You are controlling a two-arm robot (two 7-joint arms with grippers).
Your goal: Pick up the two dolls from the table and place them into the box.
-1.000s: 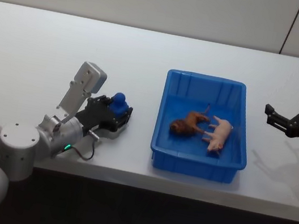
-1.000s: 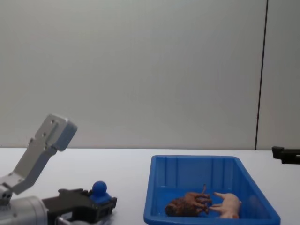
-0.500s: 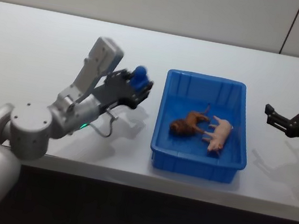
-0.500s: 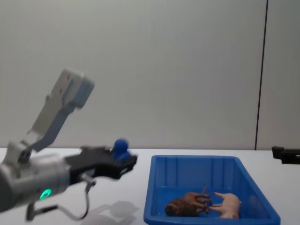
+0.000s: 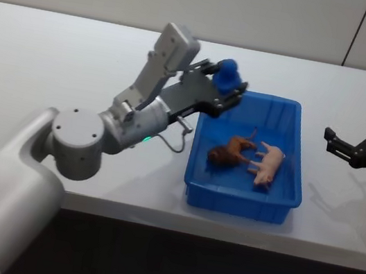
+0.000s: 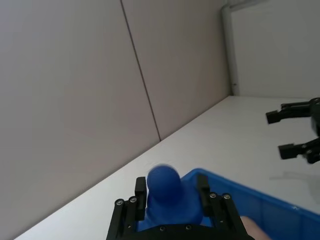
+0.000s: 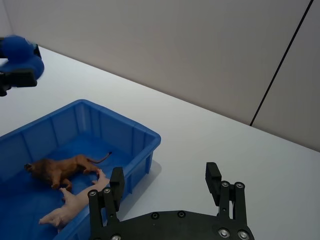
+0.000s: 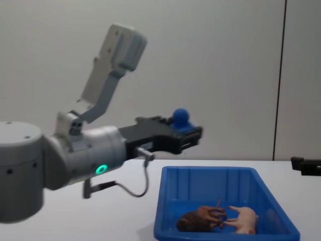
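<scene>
Dolls first: two lie inside the box [image 5: 193,181], in its nearer half. The lion [image 5: 231,151] lies on the side toward the robot's left and the pig [image 5: 268,162] just beside it on the right, their legs close together or touching. The box stands on the white tabletop [image 5: 55,59], near the front edge.

We judge that the task as written is not yet fulfilled, though no doll remains on the tabletop. The left end effector [image 5: 224,91] still holds a third thing, a small blue figure [image 5: 227,76] with a round head. The fingers [image 6: 141,192] are closed on both sides of its body, and its head stands up above them. In the head view the end effector hangs above the far left corner of the box, and in the chest view it is clearly higher than the rim.

The step in hand seems to be carrying this blue figure to the box. The next move calls, we think, for a small advance until the figure is over the bare floor of the box, then a descent and opening of the fingers. The free space is in the far half, away from the two dolls.

The right end effector [image 5: 363,145] waits beside the box on its right, well apart, with its fingers spread wide and nothing between them.
</scene>
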